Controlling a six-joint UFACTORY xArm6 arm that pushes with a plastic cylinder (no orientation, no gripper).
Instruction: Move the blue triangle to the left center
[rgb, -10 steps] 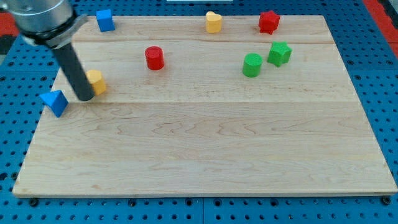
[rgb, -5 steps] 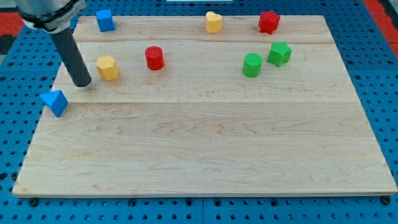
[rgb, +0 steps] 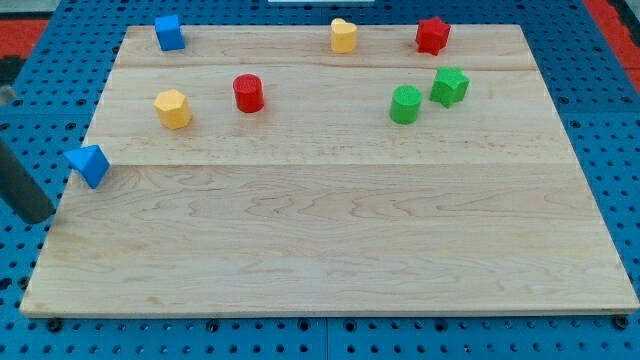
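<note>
One risk: blue triangle (rgb: 89, 164) sits at the board (rgb: 330, 250) edge; my tip (rgb: 38, 217), off-board below-left of it, could knock it off. No claw fitted.

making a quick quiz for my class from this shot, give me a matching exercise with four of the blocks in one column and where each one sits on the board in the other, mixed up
Blocks:
1. blue triangle block
2. red star block
3. blue cube block
4. green cylinder block

Places:
A. top edge, toward the view's left
B. just left of the green star block
C. left edge, near mid-height
D. top edge, toward the view's right

Pairs: 1-C, 2-D, 3-A, 4-B
</note>
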